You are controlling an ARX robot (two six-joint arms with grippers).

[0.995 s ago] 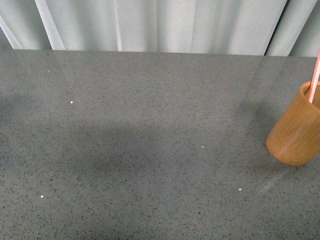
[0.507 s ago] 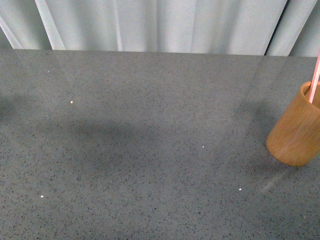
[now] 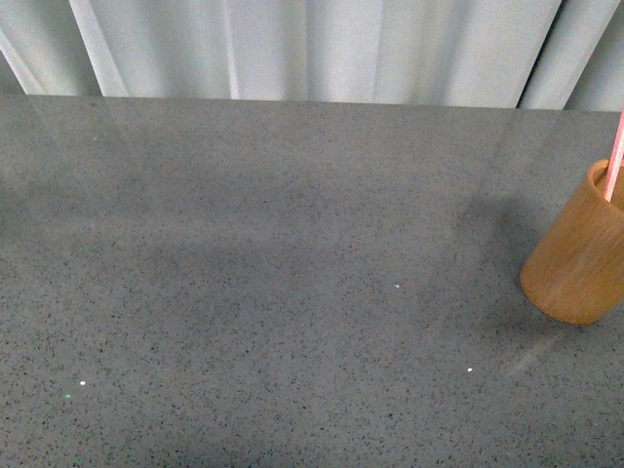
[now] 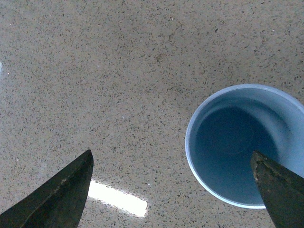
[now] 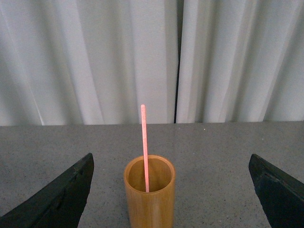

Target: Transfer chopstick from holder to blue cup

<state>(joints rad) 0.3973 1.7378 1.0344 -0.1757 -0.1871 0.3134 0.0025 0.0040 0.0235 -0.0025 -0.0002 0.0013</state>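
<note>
The tan wooden holder (image 3: 577, 255) stands at the right edge of the front view, with one pinkish-red chopstick (image 3: 614, 161) rising out of it. In the right wrist view the holder (image 5: 149, 194) is upright ahead of my open right gripper (image 5: 171, 190), and the chopstick (image 5: 144, 145) stands inside it; the wide-apart fingers touch nothing. The blue cup (image 4: 247, 145) shows only in the left wrist view, seen from above with nothing in it. My open left gripper (image 4: 173, 192) hovers over the table beside it, one fingertip (image 4: 278, 187) overlapping the cup's rim in the picture.
The grey speckled tabletop (image 3: 292, 273) fills the front view, with pale curtains (image 3: 312, 49) behind its far edge. Neither arm shows in the front view. A bright light reflection (image 4: 116, 197) lies on the table below the left gripper.
The front view has barely changed; the holder and chopstick stay put. The shadows on the tabletop have shifted slightly.
</note>
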